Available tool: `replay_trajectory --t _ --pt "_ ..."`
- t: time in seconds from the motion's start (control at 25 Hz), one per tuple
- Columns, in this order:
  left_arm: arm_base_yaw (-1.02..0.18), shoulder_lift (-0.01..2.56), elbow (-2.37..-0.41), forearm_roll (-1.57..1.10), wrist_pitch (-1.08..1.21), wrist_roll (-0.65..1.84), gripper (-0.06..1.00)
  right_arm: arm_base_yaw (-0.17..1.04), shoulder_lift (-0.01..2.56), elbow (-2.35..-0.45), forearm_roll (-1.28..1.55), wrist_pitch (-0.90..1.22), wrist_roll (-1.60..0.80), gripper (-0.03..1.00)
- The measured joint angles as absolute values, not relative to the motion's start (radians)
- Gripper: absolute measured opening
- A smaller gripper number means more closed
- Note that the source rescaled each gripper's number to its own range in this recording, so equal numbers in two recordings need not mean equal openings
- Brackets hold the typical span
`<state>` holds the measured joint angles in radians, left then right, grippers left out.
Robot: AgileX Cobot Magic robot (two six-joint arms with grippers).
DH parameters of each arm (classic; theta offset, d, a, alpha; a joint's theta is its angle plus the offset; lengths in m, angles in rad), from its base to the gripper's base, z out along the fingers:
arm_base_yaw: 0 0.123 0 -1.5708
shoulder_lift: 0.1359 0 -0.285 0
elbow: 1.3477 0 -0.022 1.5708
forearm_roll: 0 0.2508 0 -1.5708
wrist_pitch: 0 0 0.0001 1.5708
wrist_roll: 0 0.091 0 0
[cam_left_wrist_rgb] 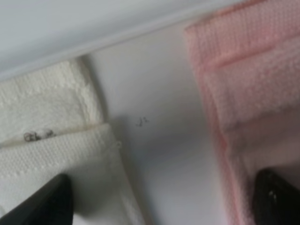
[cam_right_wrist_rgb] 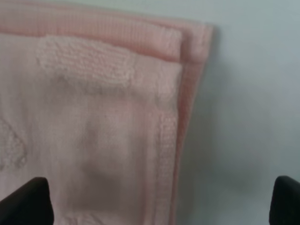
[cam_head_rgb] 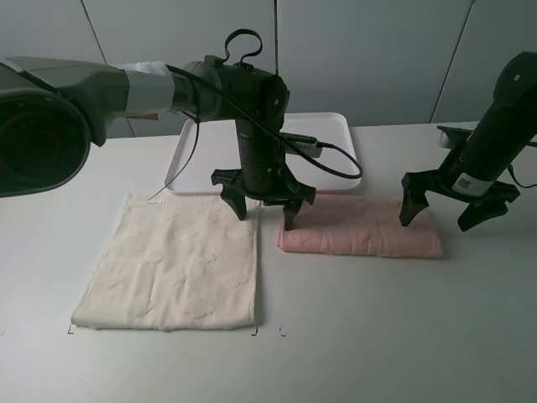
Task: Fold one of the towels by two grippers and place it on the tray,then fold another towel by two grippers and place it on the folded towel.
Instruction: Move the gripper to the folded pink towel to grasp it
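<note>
Left tool (cam_head_rgb: 264,214) wide open, prongs pointing down, low above the narrow gap between the two towels. One prong (cam_left_wrist_rgb: 42,201) over the back right corner of the cream towel (cam_head_rgb: 172,260), the other over the left end of the pink towel (cam_head_rgb: 361,228). Not possible to tell whether the prongs touch the cloth.

Right tool (cam_head_rgb: 436,220) also wide open and holding nothing, low above the right end of the pink towel. One prong over the cloth, the other beyond the towel's edge, over the bare surface (cam_head_rgb: 377,336).

Pink towel folded into a long band, flat on the surface, just in front of the tray (cam_head_rgb: 336,126) and not on it. Layered edges of the fold clearly visible at its corner in the right wrist view.

Cream towel lying flat and folded over, just beside the pink one on the left, separated from it by a thin strip of surface.

White tray at the back of the surface, partly hidden behind the left arm (cam_head_rgb: 252,109). Black cable hanging from that arm in front of the tray.
</note>
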<state>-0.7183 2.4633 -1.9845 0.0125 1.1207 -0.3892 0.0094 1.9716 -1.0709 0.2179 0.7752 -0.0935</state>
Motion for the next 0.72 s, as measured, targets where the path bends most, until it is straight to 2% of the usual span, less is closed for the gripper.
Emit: replay_trajectory --t 0.72 --pt "-0.718 2.465 -1.985 0.013 1.121 -0.374 0.99 0.009 2.004 -1.073 0.223 0.744 -0.089 1.0"
